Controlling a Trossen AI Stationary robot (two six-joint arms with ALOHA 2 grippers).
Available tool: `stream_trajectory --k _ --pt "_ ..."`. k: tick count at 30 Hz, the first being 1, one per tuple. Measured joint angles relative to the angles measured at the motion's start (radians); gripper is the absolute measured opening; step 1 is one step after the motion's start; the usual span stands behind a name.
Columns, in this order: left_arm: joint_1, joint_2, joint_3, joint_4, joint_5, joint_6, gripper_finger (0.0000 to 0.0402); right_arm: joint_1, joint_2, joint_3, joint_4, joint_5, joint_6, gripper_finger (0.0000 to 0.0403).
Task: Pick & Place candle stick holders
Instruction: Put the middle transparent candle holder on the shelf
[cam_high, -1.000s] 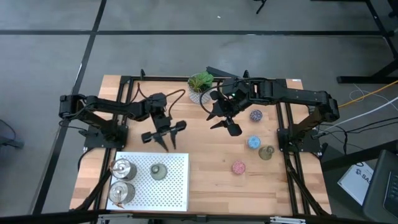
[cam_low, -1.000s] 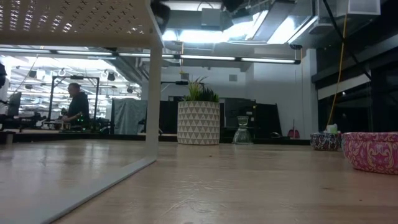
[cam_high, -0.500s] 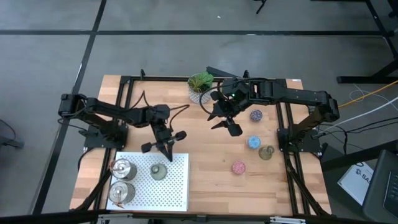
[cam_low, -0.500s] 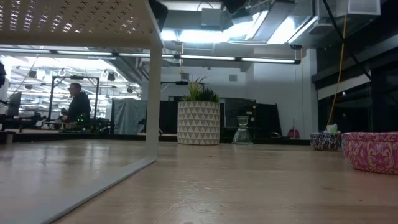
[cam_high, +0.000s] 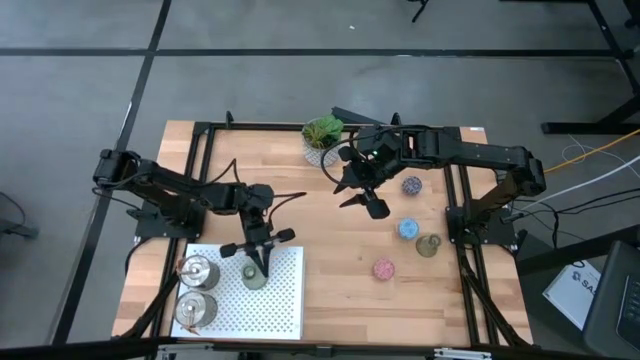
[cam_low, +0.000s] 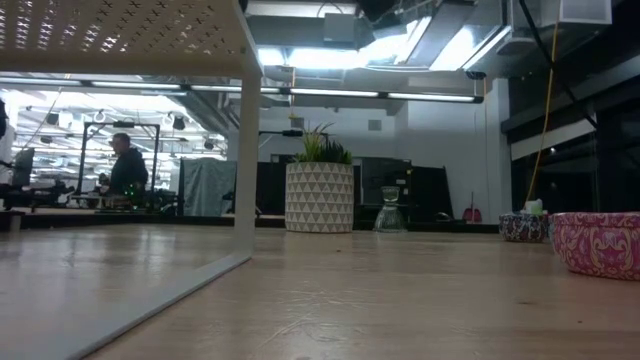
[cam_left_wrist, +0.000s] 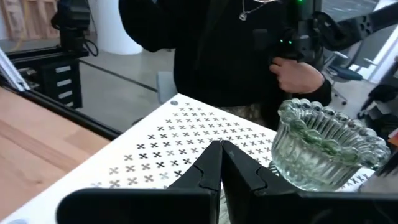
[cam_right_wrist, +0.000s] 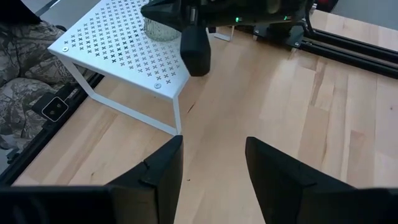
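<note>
An olive-grey candle stick holder (cam_high: 255, 277) of ribbed glass (cam_left_wrist: 329, 146) stands on the white perforated shelf (cam_high: 285, 300) at the near left. Two shiny silver holders (cam_high: 197, 270) (cam_high: 195, 308) stand on the same shelf. My left gripper (cam_high: 257, 258) hovers shut over the shelf's far edge, its tips (cam_left_wrist: 219, 155) just beside the olive-grey holder. My right gripper (cam_high: 365, 198) hangs open above the table's middle. The speckled purple (cam_high: 411, 185), blue (cam_high: 407, 228), olive-grey (cam_high: 428, 245) and pink (cam_high: 384, 268) holders stand on the table at the right.
A green plant in a white pot (cam_high: 322, 135) stands at the table's far middle. The shelf stands on thin legs (cam_low: 245, 150) (cam_right_wrist: 176, 118). A person in dark clothes (cam_left_wrist: 236, 43) stands past the near edge. Bare wood (cam_high: 340, 290) lies between the shelf and the right-hand holders.
My left gripper has swung toward the table's near edge, from above bare wood to over the shelf's far edge beside the olive-grey holder, sinking slightly, and its fingers have shut. My right gripper has kept still. No holder has moved.
</note>
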Motion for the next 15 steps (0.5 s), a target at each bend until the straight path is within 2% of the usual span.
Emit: stream_trajectory --k 10,15 --pt "-0.070 0.000 0.000 0.007 -0.006 0.038 0.0002 0.000 0.000 0.000 0.000 0.000 0.000 0.0176" --pt "-0.109 0.000 0.000 0.015 -0.060 0.036 0.0003 0.000 0.000 0.000 0.000 0.000 0.000 0.0176"
